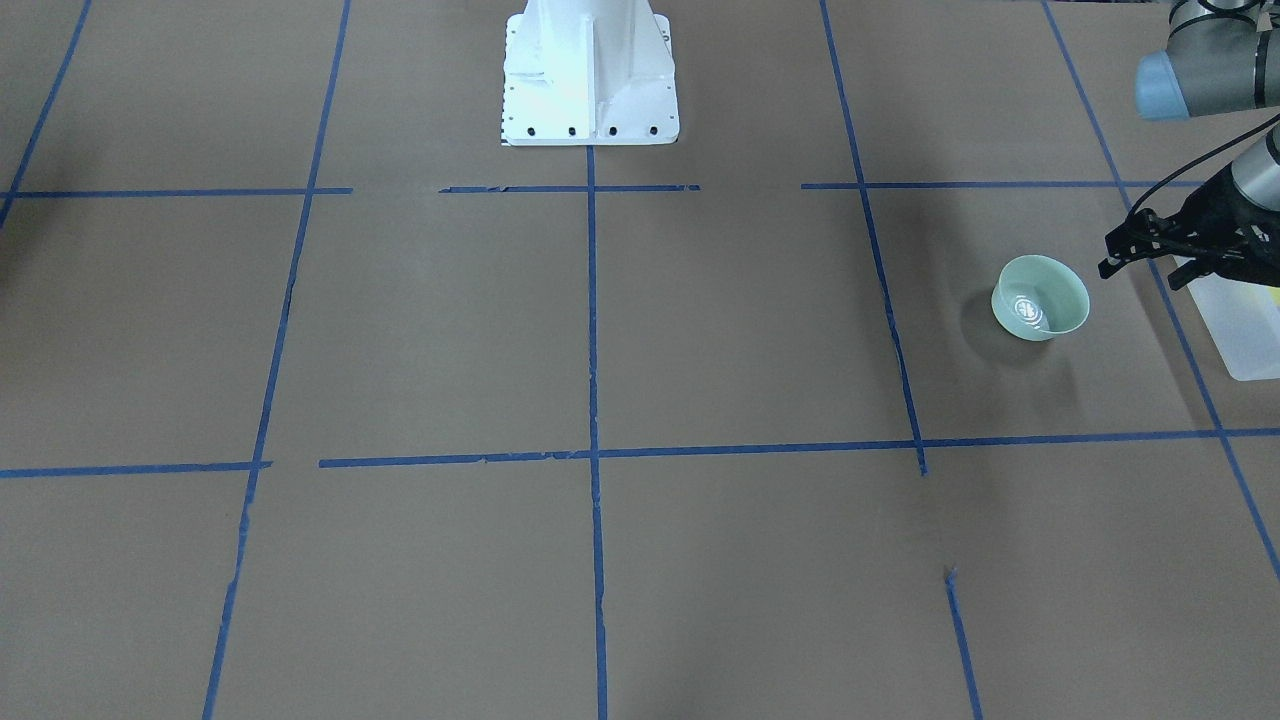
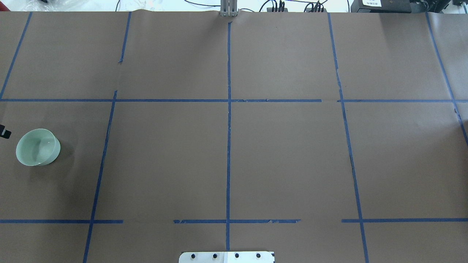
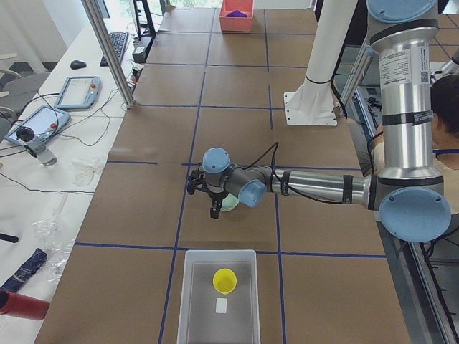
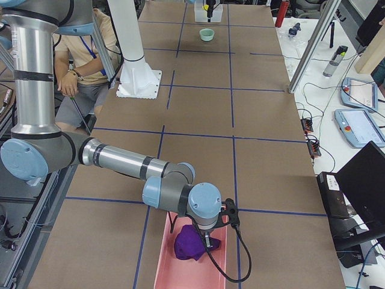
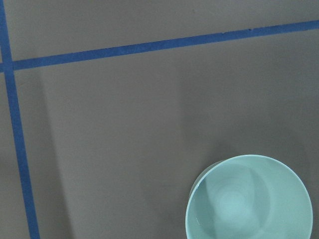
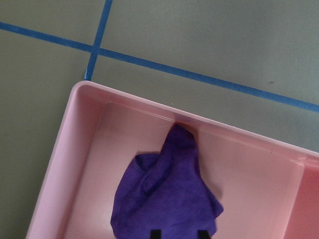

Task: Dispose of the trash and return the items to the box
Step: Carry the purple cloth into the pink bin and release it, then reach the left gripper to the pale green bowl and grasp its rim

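Observation:
The pale mint-green bowl [image 1: 1040, 298] stands upright and empty on the brown table; it also shows in the overhead view [image 2: 37, 147] and the left wrist view [image 5: 254, 199]. My left gripper [image 1: 1106, 255] hovers just beside the bowl with its fingers apart and empty. The frosted-white box [image 3: 219, 297] holds the yellow cup [image 3: 224, 280]; only its edge [image 1: 1240, 320] shows in the front view. My right gripper [image 6: 178, 233] is open over a purple cloth [image 6: 164, 194] lying in a pink tray [image 6: 75, 164].
The robot's white base [image 1: 590, 75] stands at the table's middle edge. A small white piece [image 3: 221, 305] lies in the box next to the cup. Blue tape lines cross the table. An operator [image 4: 78, 60] sits behind the robot.

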You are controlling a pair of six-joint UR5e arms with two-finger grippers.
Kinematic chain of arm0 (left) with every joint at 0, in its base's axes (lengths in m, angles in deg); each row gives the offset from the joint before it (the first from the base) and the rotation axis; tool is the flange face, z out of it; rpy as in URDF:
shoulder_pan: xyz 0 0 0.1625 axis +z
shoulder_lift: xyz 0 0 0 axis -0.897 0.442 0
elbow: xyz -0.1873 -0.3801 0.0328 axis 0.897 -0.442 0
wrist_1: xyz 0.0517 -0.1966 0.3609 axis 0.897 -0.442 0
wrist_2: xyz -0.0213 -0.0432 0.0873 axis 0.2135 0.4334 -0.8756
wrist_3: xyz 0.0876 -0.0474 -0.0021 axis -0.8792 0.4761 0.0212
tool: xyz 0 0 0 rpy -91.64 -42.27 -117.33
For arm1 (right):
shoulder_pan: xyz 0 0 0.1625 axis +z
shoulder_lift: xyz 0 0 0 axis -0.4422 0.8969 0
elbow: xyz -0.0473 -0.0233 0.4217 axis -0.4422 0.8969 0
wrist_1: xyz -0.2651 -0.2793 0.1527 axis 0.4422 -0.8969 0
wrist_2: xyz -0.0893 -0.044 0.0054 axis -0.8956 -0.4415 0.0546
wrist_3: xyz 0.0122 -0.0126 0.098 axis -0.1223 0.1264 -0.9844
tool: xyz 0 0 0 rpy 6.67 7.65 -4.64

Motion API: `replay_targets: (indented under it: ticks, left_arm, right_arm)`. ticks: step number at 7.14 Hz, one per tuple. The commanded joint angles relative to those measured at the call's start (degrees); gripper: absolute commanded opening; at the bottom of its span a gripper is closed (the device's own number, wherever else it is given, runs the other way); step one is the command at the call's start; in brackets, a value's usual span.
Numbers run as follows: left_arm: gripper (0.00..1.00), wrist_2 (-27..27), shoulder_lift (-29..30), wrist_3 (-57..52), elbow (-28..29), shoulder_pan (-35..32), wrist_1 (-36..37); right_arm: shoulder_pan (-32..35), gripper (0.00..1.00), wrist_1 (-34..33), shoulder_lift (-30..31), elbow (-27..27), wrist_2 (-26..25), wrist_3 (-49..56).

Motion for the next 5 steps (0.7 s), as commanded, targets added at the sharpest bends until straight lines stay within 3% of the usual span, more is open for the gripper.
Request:
replay_targets:
  ticks: [1,3,5]
  left_arm:
    - [1.00,-2.13,-0.07,0.87,0.05,1.30,0.09]
    - [1.00,-5.22,-0.07,5.70,0.48,5.43,-0.17]
    - [1.00,-5.23,0.02,7.81,0.93,8.51,-0.44]
  right_arm:
    - [-3.13,1.00,2.40,-0.44,-3.31,4.05,-4.71]
    - [-10.24,1.00,9.41,-0.35,-7.28,5.32,-22.16]
    - [-15.79,1.00,15.84,-0.35,-7.20,5.32,-31.17]
